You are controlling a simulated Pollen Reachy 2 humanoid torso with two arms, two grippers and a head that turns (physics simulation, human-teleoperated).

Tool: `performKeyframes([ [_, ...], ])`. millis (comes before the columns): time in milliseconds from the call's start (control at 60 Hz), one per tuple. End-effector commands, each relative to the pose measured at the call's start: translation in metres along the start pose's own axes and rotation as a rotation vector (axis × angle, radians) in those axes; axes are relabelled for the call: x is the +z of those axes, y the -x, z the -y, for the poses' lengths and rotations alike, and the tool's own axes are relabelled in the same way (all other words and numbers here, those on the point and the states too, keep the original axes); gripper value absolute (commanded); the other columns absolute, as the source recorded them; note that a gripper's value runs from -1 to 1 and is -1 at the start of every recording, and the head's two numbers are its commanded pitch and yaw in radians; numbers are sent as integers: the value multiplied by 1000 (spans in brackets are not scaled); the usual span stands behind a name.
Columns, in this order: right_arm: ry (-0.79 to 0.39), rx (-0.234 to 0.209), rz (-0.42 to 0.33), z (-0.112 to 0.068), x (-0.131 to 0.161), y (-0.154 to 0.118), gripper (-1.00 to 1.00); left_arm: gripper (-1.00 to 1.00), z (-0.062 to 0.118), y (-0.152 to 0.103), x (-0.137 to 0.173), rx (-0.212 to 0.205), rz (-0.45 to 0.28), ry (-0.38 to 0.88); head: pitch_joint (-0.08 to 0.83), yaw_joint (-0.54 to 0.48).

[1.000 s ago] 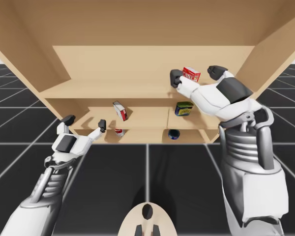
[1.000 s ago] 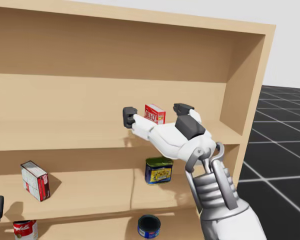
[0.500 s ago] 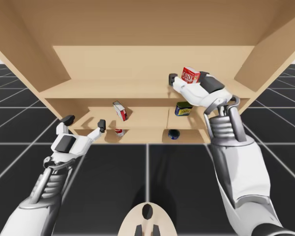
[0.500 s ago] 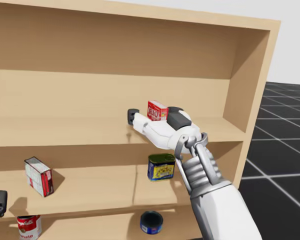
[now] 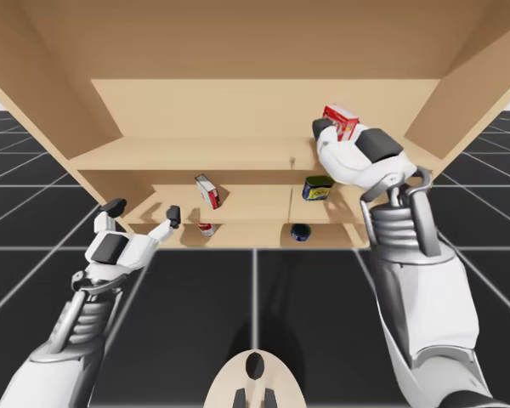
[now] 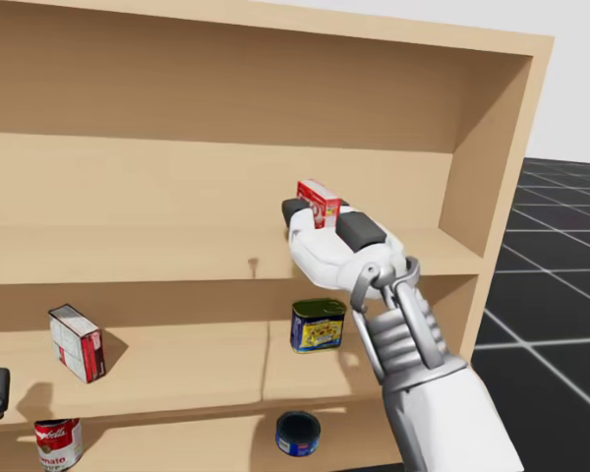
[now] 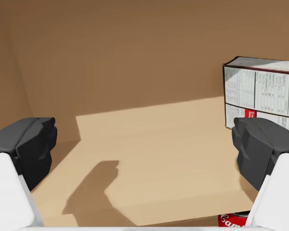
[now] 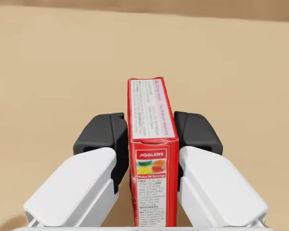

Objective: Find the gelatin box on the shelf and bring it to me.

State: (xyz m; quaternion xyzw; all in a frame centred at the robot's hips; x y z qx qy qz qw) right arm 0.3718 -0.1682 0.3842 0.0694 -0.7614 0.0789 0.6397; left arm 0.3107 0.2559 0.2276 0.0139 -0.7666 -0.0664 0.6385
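Wooden shelving (image 5: 238, 153) stands behind. In the right wrist view the right gripper (image 8: 147, 142) is clamped on the red gelatin box (image 8: 152, 159), placed toward two o'clock in the high view. The left gripper (image 7: 144, 149) is spread wide, empty.

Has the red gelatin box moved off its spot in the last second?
Yes. In the high view the red gelatin box, clamped between the fingers of my right gripper, has shifted right, toward the shelf's right wall.
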Motion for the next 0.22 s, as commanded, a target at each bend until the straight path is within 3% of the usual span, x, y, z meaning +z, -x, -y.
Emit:
performKeyframes([
  [17,33,42,-46,-7,30,-26,1000,-1000,-1,-1,0,3,2,-4,198,-228],
  [217,12,71,0,-11,93,-32,1000,-1000,-2,-2,1,4,5,-4,196,-230],
])
